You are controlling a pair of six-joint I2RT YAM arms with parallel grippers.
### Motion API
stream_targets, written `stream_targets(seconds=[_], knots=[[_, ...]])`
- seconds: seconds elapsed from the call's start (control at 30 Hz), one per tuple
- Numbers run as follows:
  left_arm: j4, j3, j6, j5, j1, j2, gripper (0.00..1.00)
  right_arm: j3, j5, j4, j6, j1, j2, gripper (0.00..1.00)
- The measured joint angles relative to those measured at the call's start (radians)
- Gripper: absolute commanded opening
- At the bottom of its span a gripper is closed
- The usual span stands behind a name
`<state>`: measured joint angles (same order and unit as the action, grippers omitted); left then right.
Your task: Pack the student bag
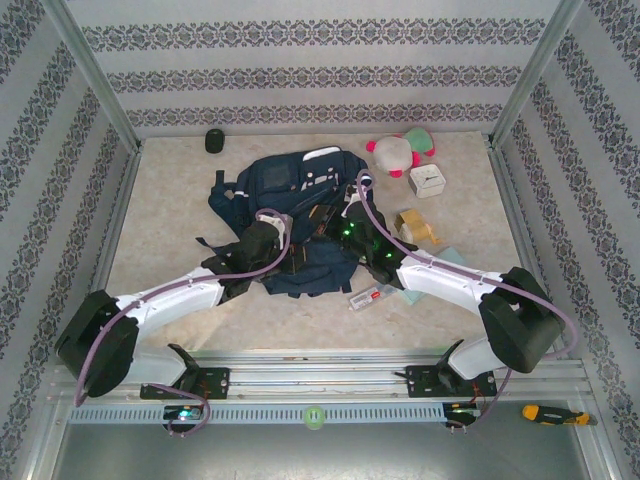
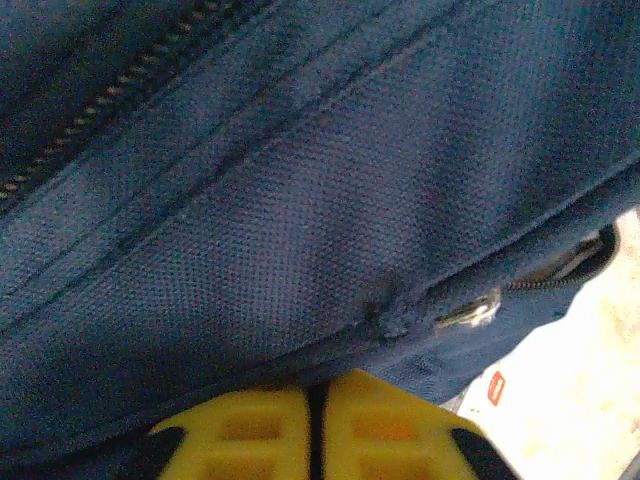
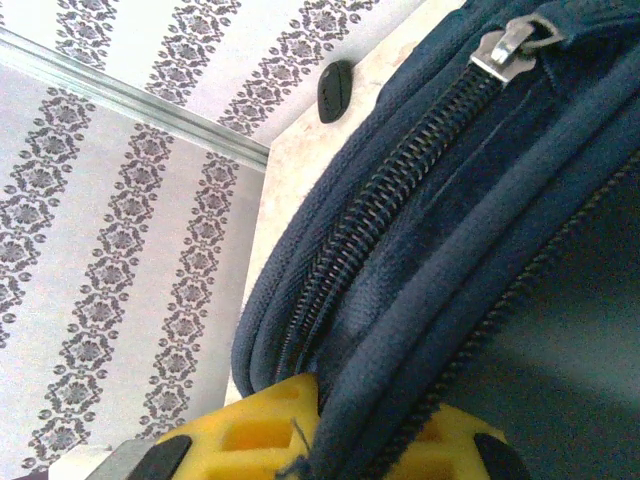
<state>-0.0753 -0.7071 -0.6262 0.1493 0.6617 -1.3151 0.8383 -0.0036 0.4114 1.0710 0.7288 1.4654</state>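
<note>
Both arms reach inward from the lower corners to mid-frame, where the student bag [image 1: 285, 180] lies on the surface [image 1: 170, 200]; the left tool [image 2: 315, 428] has its yellow fingers together beneath blue cloth, any pinch hard to make out; the right tool [image 3: 355, 440] is clamped on the bag's zipped edge, its fingers cut off at the bottom

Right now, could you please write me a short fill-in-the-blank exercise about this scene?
The right gripper, its jaws shut on the student bag, has ____ fingers.
The plush toy lies on the ____ arm's side of the bag.
The green tape roll sits ____ the left arm's base and the right arm's base.
Missing words: yellow; right; between.
</note>
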Motion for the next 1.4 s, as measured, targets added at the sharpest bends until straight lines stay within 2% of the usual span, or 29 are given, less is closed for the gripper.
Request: stream_targets(seconds=[0.33,0.53,0.6,0.77,1.03,1.13,1.3,1.37,1.4], knots=[[0.061,0.045,0.051,-0.054,-0.006,0.164,0.00,0.014,-0.068,-0.015,-0.002,-0.040,-0.005,0.00],[0.060,0.081,0.093,-0.001,-0.041,0.258,0.00,0.019,-0.183,-0.037,-0.002,-0.079,-0.016,0.00],[0.037,0.100,0.109,0.043,-0.048,0.267,0.06,0.027,-0.209,-0.043,0.000,-0.083,-0.016,0.00],[-0.016,0.116,0.132,0.120,-0.050,0.221,0.27,0.045,-0.232,-0.050,0.004,-0.083,-0.015,0.00],[-0.113,0.116,0.130,0.189,-0.055,0.094,0.44,0.045,-0.213,-0.055,0.013,-0.070,0.013,0.00],[-0.139,0.116,0.129,0.194,-0.055,0.080,0.43,0.046,-0.206,-0.055,0.019,-0.070,0.014,0.00],[-0.155,0.116,0.143,0.180,-0.056,0.079,0.23,0.053,-0.201,-0.056,0.023,-0.070,0.014,0.00],[-0.156,0.113,0.156,0.176,-0.060,0.079,0.21,0.055,-0.200,-0.056,0.023,-0.070,0.014,0.00],[-0.156,0.112,0.164,0.176,-0.062,0.080,0.25,0.056,-0.199,-0.056,0.023,-0.070,0.014,0.00]])
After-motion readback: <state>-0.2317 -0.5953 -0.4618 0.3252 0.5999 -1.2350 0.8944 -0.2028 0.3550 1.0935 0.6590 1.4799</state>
